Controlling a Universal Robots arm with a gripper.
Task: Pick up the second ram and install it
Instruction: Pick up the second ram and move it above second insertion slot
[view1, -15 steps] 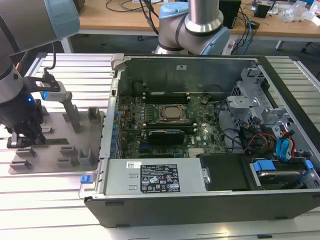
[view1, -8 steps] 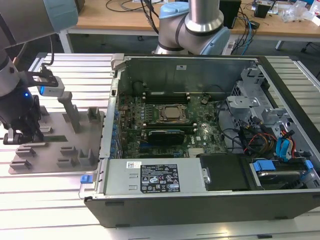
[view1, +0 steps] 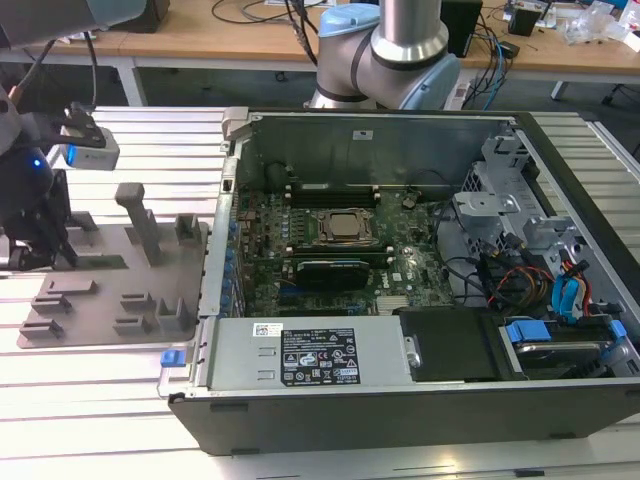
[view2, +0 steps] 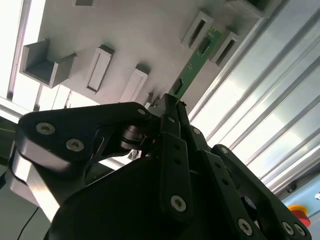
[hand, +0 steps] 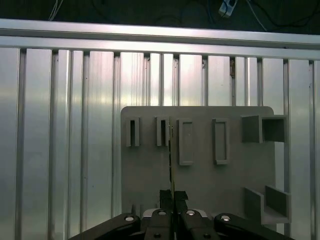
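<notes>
We are mid-pick, with the install left to do: our gripper (view2: 167, 102) pinches the middle of the ram (view2: 195, 62), jaws pressed on its flat faces. The ram stands on edge over the tray (view2: 140, 35), its long axis running along the tray's face, far end between two slot blocks (view2: 197, 30).

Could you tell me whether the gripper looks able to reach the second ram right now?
Likely yes: the gripper appears closed on the middle of the second ram in the holder tray, with nothing in between.
</notes>
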